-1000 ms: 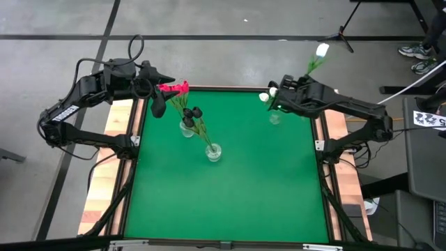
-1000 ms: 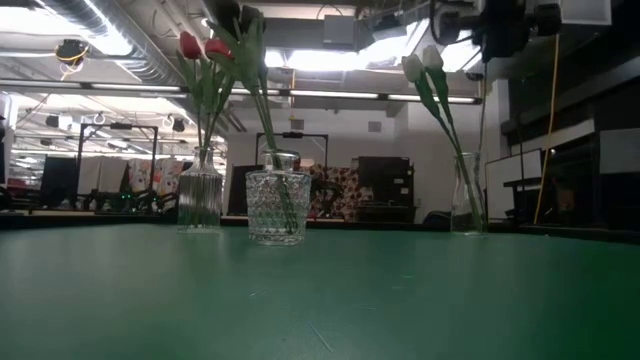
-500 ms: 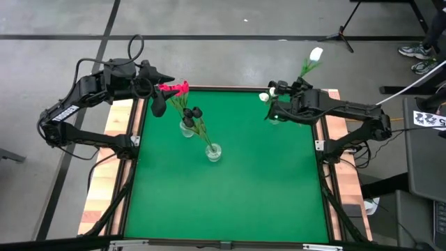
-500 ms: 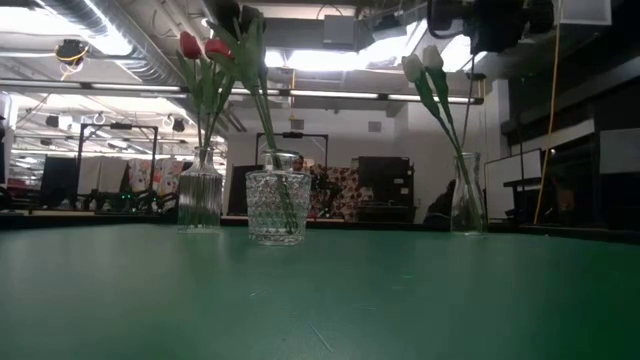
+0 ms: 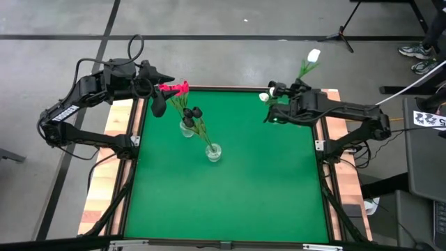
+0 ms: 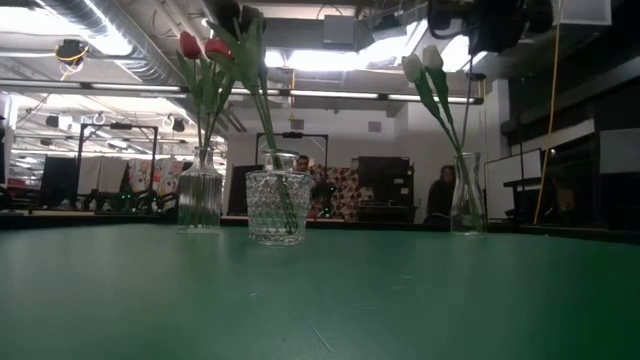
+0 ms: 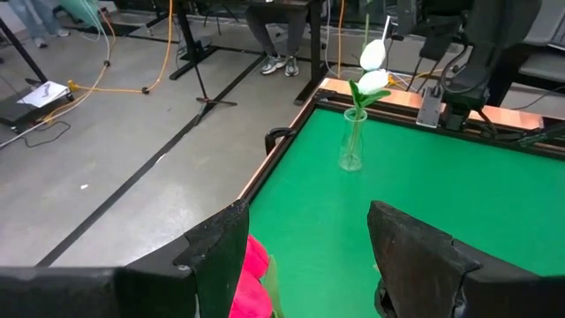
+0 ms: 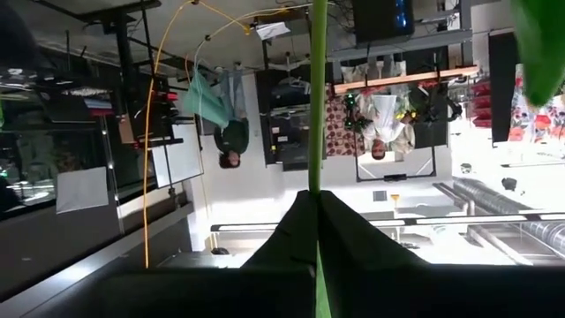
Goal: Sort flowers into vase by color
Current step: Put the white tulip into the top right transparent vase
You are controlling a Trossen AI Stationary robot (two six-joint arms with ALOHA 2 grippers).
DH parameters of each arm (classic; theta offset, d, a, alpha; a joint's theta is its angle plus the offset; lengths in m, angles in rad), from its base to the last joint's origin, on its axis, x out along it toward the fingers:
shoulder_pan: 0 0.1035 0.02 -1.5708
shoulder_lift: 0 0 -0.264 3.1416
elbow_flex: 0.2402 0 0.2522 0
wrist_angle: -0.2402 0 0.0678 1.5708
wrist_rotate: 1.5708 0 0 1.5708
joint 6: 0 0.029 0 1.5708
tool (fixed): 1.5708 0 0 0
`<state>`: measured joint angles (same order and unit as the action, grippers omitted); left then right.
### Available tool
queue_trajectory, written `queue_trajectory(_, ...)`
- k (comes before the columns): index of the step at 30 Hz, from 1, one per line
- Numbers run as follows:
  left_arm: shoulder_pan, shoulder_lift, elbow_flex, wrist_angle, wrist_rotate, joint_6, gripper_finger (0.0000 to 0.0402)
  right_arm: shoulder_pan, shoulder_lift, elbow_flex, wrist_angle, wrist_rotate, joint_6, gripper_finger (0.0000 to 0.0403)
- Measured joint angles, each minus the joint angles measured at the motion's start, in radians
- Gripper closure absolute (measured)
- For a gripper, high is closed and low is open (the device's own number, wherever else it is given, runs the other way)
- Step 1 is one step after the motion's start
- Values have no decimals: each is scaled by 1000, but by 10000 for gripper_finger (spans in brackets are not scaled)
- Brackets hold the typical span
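Pinching a white tulip's stem between my right gripper's fingers, I hold its head beyond the table's far edge, above the slim vase of white tulips. Red and black tulips fill two vases near my left gripper, fingers spread. The low view shows people behind.
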<state>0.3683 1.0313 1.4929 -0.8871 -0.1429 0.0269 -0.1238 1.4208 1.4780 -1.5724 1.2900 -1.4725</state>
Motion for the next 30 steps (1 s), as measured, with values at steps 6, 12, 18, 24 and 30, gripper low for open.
queue_trajectory(6, 0, 0, 0, 0, 0, 6, 171, 0, 9, 0, 1, -9, 4, 403)
queue_trajectory(12, 0, 0, 0, 0, 0, 24, 171, 0, 20, -12, 19, -16, 13, 403)
queue_trajectory(18, 0, 1, -15, -1, 0, 25, 171, 0, 20, -141, 54, -20, 31, 403)
queue_trajectory(24, 0, 4, -16, 0, 0, 30, 171, -1, 20, -214, 54, 27, 137, 403)
queue_trajectory(30, 0, 4, -16, 2, 0, 47, 171, -1, 14, -208, 60, 2, 151, 403)
